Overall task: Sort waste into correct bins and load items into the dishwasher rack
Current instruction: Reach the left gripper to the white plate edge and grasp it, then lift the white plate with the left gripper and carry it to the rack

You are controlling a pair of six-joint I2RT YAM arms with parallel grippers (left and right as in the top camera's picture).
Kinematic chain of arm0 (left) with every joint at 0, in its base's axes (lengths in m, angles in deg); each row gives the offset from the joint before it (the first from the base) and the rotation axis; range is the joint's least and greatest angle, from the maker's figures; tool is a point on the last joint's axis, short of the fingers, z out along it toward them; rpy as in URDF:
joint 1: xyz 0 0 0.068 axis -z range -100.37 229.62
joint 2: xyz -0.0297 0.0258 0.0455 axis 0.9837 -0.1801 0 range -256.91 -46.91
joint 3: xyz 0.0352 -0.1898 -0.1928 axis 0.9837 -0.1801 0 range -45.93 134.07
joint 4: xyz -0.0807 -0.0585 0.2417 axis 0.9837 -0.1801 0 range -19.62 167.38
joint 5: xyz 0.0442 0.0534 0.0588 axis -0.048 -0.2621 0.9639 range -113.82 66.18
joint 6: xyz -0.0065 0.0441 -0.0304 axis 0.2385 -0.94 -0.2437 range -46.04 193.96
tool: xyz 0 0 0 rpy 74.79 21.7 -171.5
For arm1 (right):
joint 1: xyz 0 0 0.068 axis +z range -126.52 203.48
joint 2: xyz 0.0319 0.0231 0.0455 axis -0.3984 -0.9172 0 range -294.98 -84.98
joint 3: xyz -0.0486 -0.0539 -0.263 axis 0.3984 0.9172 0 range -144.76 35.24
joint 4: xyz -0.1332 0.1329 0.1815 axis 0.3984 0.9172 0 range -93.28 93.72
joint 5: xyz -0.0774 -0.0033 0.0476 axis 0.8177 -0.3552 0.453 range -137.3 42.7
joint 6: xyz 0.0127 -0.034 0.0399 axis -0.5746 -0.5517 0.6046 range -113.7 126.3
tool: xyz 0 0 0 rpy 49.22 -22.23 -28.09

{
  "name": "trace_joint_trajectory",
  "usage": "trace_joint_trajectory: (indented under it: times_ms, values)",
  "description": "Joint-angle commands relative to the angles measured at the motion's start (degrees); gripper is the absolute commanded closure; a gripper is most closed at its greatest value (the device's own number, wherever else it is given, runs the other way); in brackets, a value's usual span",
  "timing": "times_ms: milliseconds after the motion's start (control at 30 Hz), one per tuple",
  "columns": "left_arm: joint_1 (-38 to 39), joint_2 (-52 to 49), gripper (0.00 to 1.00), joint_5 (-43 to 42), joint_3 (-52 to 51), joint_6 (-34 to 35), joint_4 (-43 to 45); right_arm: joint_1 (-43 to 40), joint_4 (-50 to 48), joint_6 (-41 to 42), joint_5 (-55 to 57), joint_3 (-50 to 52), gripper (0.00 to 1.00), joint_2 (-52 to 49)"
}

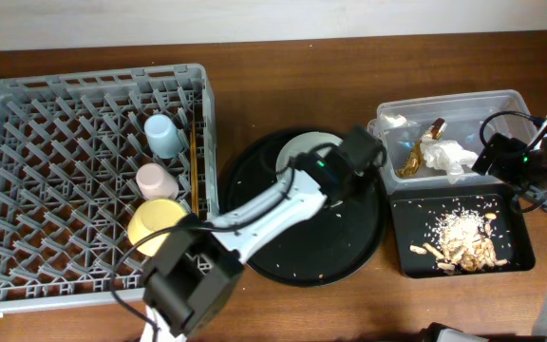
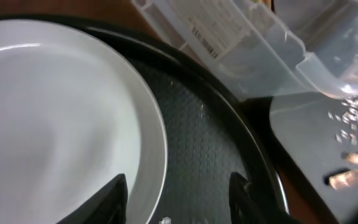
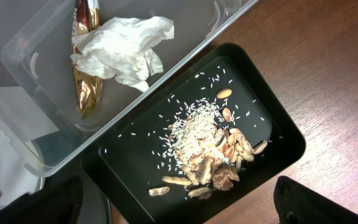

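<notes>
The pale plate lies on the round black tray. My left gripper is open just over the plate's right rim, one finger above the plate, one above the tray. The grey rack holds the blue cup, pink cup, yellow bowl and chopsticks. The clear tub holds the white napkin and foil wrapper. The black tray holds food scraps. My right gripper is open and empty above it.
The tub's corner and the black tray's edge lie close to the right of the round tray. The brown wooden table runs to a pale wall at the back. The rack fills the left side.
</notes>
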Motion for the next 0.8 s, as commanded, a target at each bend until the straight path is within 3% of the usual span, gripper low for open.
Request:
trace_joint_trajectory:
  times_ms: [0, 300, 400, 533, 667, 767]
  values:
    - [1.3, -3.7, 0.51, 8.3, 0.4, -1.1, 2.0, -0.2, 0.0, 0.5, 0.1, -0.7, 0.01, -0.1]
    - [1.7, -8.6, 0.58, 9.5, 0.2, -1.1, 3.5, -0.2, 0.0, 0.5, 0.1, -0.7, 0.01, -0.1]
    - [1.8, -8.9, 0.68, 9.5, 0.2, -1.1, 3.3, -0.2, 0.0, 0.5, 0.1, -0.7, 0.01, -0.1]
    - [1.8, -8.9, 0.95, 9.5, 0.2, -1.1, 3.3, -0.2, 0.0, 0.5, 0.1, -0.7, 0.01, -0.1]
    - [0.7, -5.9, 1.0, 16.6, 1.4, -1.1, 1.7, -0.2, 0.0, 0.5, 0.1, -0.7, 0.01, -0.1]
    - [-0.4, -0.9, 1.0, 16.9, 3.7, -1.1, -1.3, -0.2, 0.0, 0.5, 0.1, -0.7, 0.01, -0.1]
